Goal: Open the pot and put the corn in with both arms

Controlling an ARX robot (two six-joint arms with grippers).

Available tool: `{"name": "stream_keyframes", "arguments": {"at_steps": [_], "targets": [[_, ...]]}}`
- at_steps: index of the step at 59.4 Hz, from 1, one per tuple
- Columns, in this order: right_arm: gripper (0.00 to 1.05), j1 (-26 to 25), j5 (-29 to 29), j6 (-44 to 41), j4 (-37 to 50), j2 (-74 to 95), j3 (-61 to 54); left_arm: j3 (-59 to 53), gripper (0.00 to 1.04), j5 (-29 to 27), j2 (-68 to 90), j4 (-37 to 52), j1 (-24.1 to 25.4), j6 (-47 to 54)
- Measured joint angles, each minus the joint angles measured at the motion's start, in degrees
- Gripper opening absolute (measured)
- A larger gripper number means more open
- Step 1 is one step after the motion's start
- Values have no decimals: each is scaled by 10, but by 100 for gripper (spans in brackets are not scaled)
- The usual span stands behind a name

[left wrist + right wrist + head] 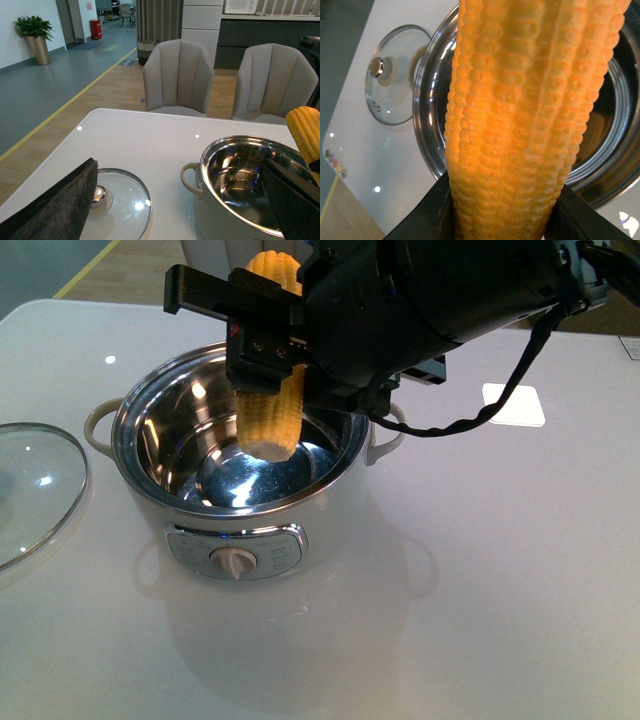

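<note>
The pot [150, 502] stands open mid-table, its steel inside empty. My right gripper [270, 350] is shut on the corn [272, 420] and holds it upright over the pot's mouth, its lower end below the rim. In the right wrist view the corn [520, 110] fills the frame between the black fingers of the right gripper [502, 220], above the pot's rim [427, 125]. My left gripper [177, 200] is open and empty, held high, back from the glass lid and the pot [215, 220]. The corn's top [306, 130] shows there too.
The glass lid [30, 480] lies flat on the white table [500, 590] left of the pot; it also shows in the left wrist view [120, 200] and the right wrist view [395, 75]. A white patch of glare lies at the back right. Two grey chairs [177, 75] stand beyond the far edge.
</note>
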Motion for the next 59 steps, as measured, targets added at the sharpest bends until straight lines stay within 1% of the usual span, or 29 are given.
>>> {"name": "stream_keyframes", "arguments": {"at_steps": [14,33,59], "targets": [[39,18,-1,11,-8,26,22,0,98,0,0,0,0,0],[42,17,13,38,-7,71,56,0,98,0,0,0,0,0],[40,18,30,76,-26,115,115,0,98,0,0,0,0,0]]}}
